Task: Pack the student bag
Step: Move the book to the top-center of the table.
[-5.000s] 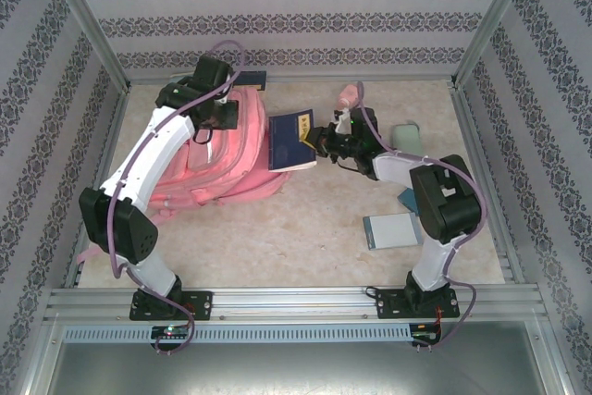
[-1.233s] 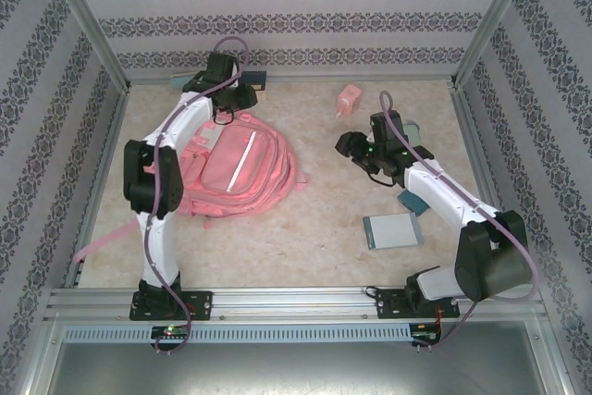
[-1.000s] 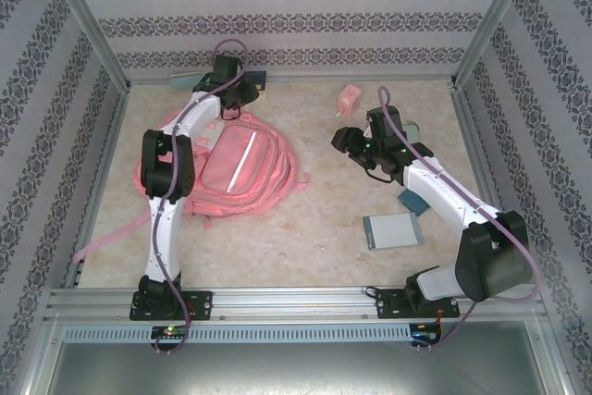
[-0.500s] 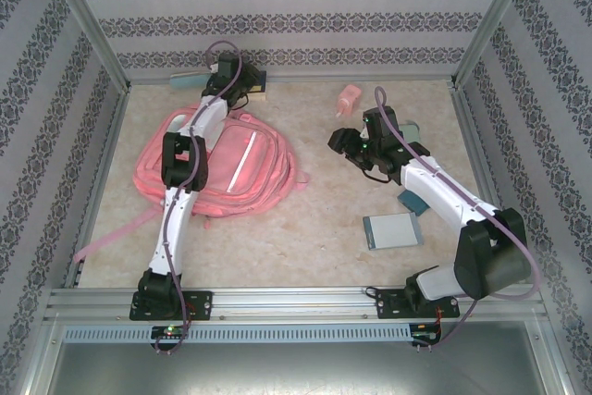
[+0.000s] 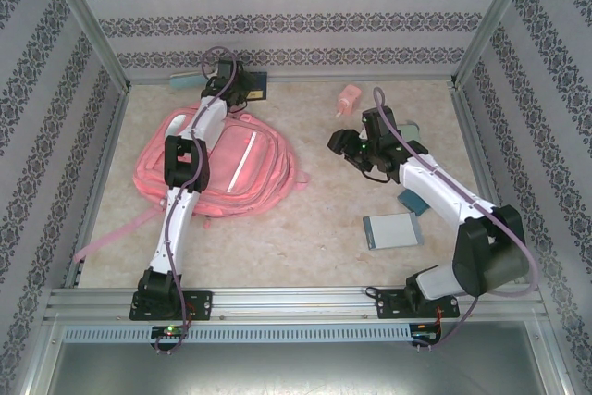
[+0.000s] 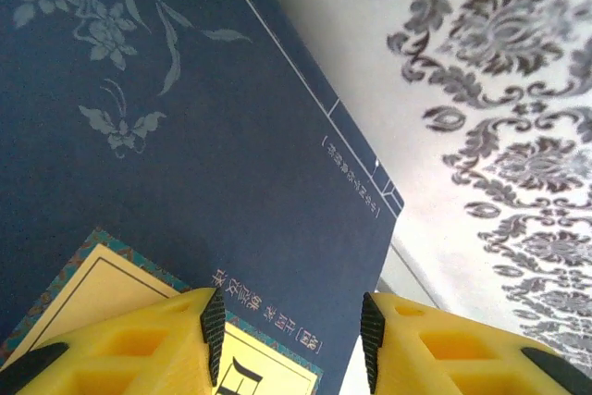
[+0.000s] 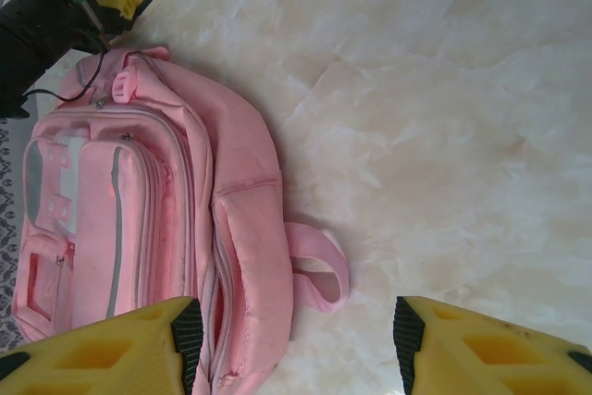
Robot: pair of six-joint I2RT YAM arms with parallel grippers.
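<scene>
Left hand with jaws apart and nothing clamped, poised close over a dark blue book with a pale flower print and a yellow label, hard against the far wall. Difficult to say from so near whether touching the cover or just above it. Right hand likewise apart and empty, held above bare counter, looking toward the student bag. Bag flat on the left half of the counter, front pockets up, top end near the book, well apart from the right hand. Probably light for its bulk and thoroughly soft: likely to sag, fold and slide rather than lift as one piece, with the mouth falling shut unless held. Best taken at the small loop on the top end, or by a pinch of fabric beside the zip to spread the mouth; better to avoid the loose strap, apt to drag the rest behind. Zip open or closed: not readable from here. Book by contrast stiff and flat, easy to slip in edge first once the mouth is spread wide. Counter smooth, pale, marble-patterned, probably slippery under fabric. To the right, a small pink object, a grey notebook and a teal thing partly under the right arm. All round, walls papered in grey damask bands, metal posts at the corners, a metal rail along the near edge carrying both arm bases.
</scene>
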